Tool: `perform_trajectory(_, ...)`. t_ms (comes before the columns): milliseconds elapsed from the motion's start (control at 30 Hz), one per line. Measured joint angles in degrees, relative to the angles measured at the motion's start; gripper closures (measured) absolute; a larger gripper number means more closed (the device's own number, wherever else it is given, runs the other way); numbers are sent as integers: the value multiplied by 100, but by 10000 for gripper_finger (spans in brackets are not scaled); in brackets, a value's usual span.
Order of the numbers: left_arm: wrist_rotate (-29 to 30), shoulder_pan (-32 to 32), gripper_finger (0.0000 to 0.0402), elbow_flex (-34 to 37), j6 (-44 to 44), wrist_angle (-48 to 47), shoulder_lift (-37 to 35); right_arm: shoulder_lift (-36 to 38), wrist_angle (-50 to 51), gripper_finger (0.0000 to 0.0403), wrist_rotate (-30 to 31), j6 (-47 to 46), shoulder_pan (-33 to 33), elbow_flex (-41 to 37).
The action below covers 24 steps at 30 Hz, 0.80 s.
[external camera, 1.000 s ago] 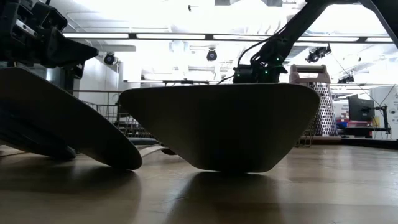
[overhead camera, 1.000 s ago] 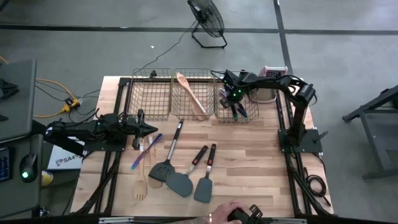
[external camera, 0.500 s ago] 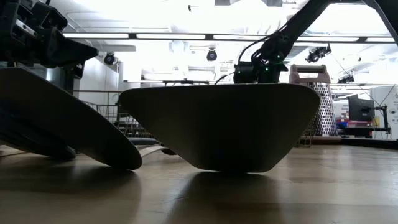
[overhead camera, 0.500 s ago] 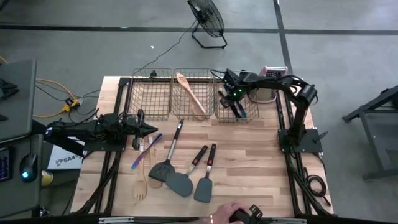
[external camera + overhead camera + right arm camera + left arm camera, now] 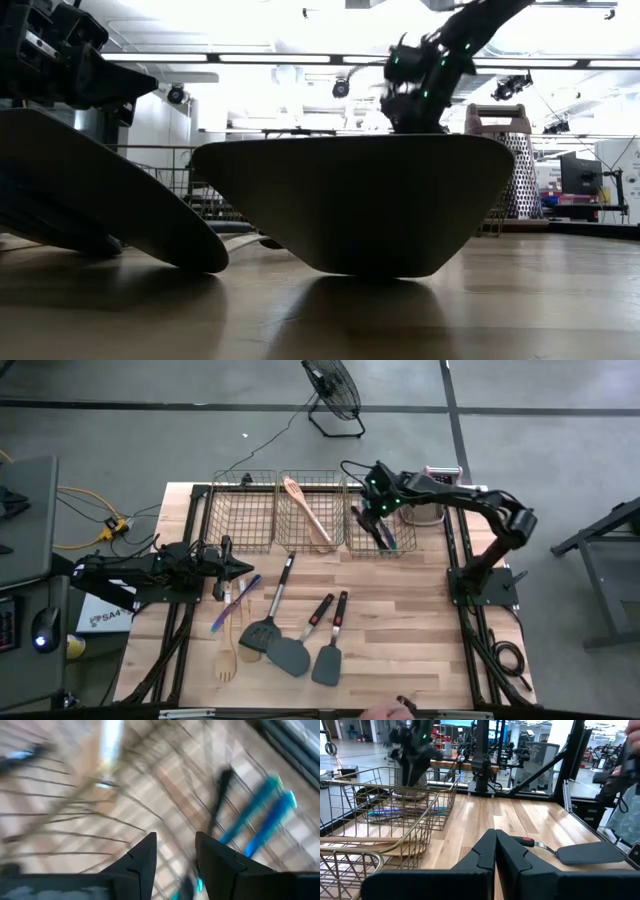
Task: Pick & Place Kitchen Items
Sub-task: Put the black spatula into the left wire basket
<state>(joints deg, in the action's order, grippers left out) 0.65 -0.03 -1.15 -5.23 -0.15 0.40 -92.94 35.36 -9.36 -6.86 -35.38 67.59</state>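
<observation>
Three dark grey spatulas (image 5: 262, 632), (image 5: 290, 655), (image 5: 328, 663), a pale wooden fork (image 5: 227, 660) and a slim purple-blue piece (image 5: 232, 603) lie flat on the table's near middle. A wooden spoon (image 5: 305, 510) lies in the middle basket. Slim blue and dark pieces (image 5: 385, 535) lie in the right basket; they also show in the right wrist view (image 5: 265, 807). My right gripper (image 5: 372, 503) hovers part open and empty above that basket (image 5: 175, 852). My left gripper (image 5: 248, 567) is shut and empty at the table's left, level with the table (image 5: 495, 845).
Three wire baskets (image 5: 243, 475), (image 5: 312, 473), (image 5: 400, 550) stand in a row along the far edge. A metal grater with a pinkish top (image 5: 440, 472) stands to the right of them, partly under my right arm. A person's hand (image 5: 385, 713) shows at the near edge.
My right gripper has risen above the right basket, its arm stretching out more. The person's hand at the near edge has drawn back almost out of the high view. My left arm has kept still.
</observation>
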Motion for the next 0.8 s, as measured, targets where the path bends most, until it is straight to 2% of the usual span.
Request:
perform_trajectory(133,0,0,398,2,0,0,-2,541,-462,275,-308,488,221,-381)
perform_trajectory(433,0,2,398,2,0,-2,0,1581,-586,275,-260,1465,1129,-1197)
perform_trajectory(633,1,0,398,1,-2,0,0,1719,-559,275,-320,2259,1871,-1254)
perform_trajectory(800,0,1,398,1,0,-2,-1,1508,-786,275,-277,3001,2537,-1252)
